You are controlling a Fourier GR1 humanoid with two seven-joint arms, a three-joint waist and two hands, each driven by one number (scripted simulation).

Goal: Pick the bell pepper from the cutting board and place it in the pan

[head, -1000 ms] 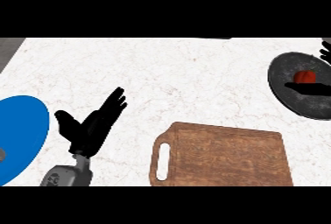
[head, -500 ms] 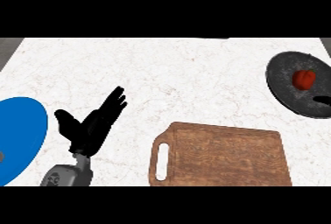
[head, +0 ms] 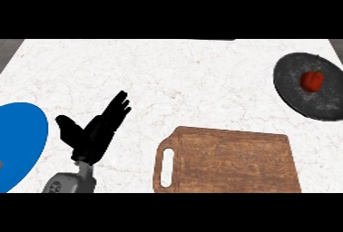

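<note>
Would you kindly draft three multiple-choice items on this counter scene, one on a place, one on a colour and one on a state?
1. Where does the red bell pepper lie?
A. on the brown wooden cutting board
B. in the dark round pan
C. on the plate

2. What colour is the round plate at the view's left edge?
A. blue
B. green
C. white

3. How is the black left hand?
A. curled round the pepper
B. flat on the board
C. open, holding nothing

Answers: 1 B, the pepper sits inside the pan at upper right, and the board is bare. 2 A, the plate is plainly blue. 3 C, its fingers are straight, above the white marbled counter beside the board.
</note>
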